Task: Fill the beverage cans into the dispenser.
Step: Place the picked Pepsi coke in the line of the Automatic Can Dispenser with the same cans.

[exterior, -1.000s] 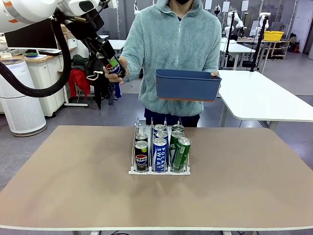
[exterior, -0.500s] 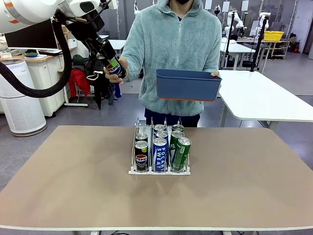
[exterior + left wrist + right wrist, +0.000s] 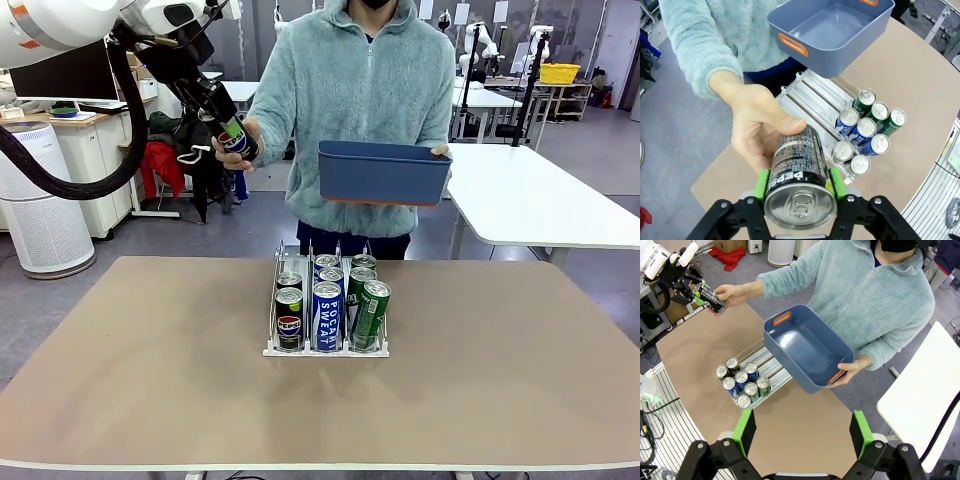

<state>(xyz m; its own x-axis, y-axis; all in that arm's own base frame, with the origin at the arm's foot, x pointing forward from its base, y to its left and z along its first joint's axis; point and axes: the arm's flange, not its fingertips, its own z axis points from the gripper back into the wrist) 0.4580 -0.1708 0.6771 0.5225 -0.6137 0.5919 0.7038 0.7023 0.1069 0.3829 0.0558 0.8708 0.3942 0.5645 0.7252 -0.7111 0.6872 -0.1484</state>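
Nothing shifted in the last second: your left gripper (image 3: 799, 192) stayed clamped on the Pepsi can (image 3: 796, 177) in the person's hand (image 3: 757, 127), handover unfinished, while your right gripper (image 3: 800, 432) gaped wide.

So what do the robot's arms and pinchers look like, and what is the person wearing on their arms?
The robot's left arm is glossy white with an orange mark and a thick black ribbed cable looping under it. Both the left gripper and the right gripper are black jointed metal with bright green pads. The person wears fuzzy light-teal fleece sleeves.
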